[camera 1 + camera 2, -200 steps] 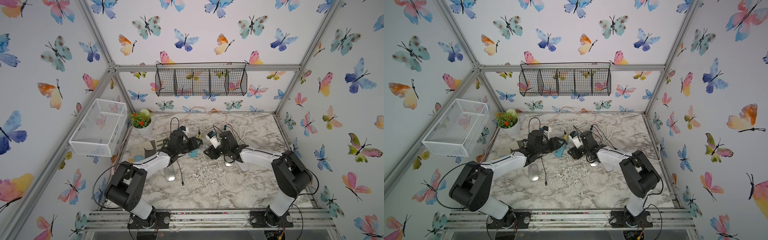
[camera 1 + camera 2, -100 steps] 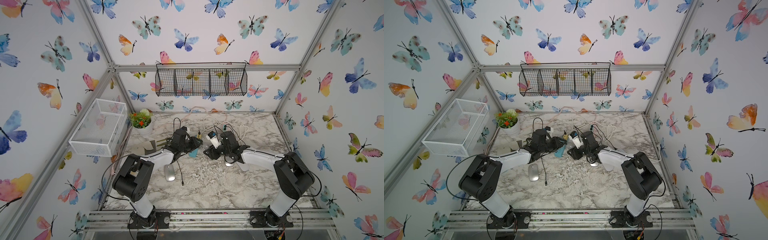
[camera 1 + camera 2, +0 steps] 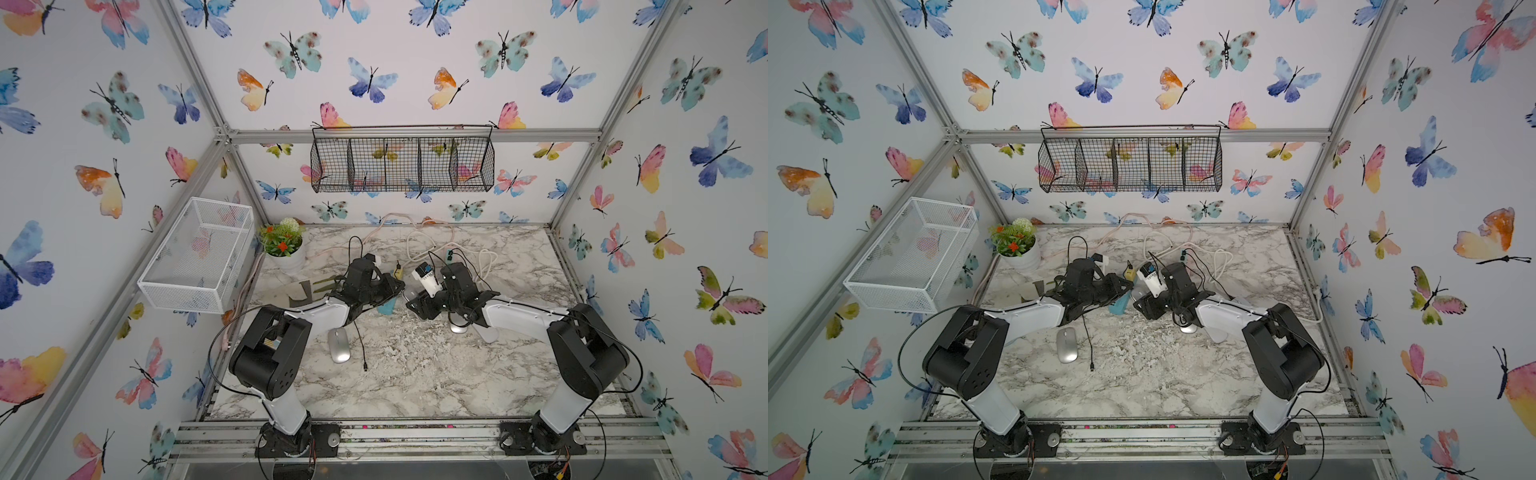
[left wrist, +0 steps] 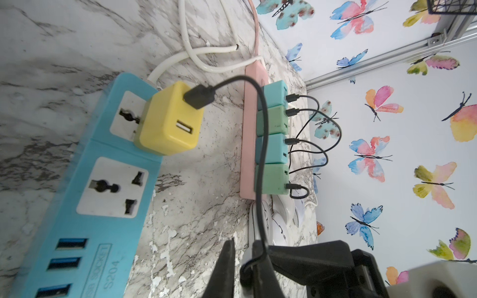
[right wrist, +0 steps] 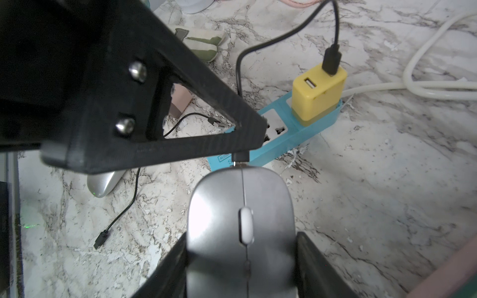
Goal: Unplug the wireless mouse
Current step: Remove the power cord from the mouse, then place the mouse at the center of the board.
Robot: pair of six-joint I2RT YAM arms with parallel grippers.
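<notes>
Right fingers clamped on grey mouse, lower centre of frame. Left fingers pinching black cable plug at mouse's front. Marble worktop beneath.

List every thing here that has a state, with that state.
Grey wireless mouse: plugged in, gripped by right tool.
Black charging cable: plugged into mouse and charger.
Yellow cube charger: seated in blue power strip.
Left tool: shut on cable's mouse-end plug.
Silver mouse by left arm: unplugged.
</notes>
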